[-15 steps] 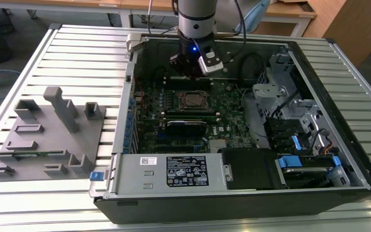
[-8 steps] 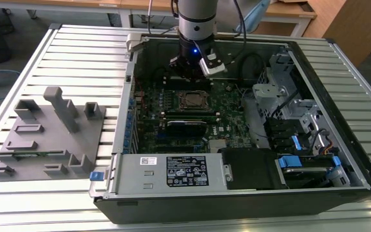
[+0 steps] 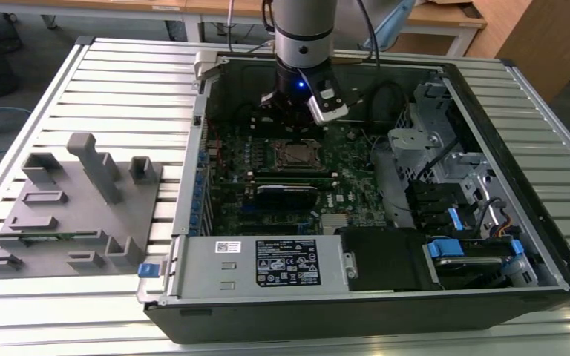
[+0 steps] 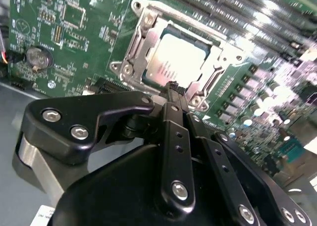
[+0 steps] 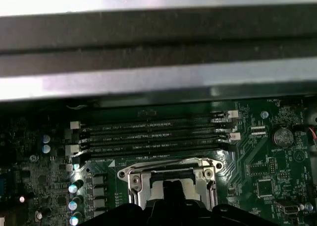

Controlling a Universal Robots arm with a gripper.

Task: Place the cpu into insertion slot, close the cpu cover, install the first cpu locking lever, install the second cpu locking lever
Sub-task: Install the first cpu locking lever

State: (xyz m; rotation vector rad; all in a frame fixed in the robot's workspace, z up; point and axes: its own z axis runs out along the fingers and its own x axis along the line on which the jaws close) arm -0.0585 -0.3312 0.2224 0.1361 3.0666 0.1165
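The cpu (image 4: 178,60) lies seated in the insertion slot (image 4: 130,51), with the cpu cover (image 4: 210,82) closed over it, just beyond the gripper (image 4: 173,87), whose fingers are pressed together, holding nothing. It looks light, rigid and fragile, best held by its edges. Its faint printing is unreadable, and so are the power supply box (image 3: 255,263) labels.
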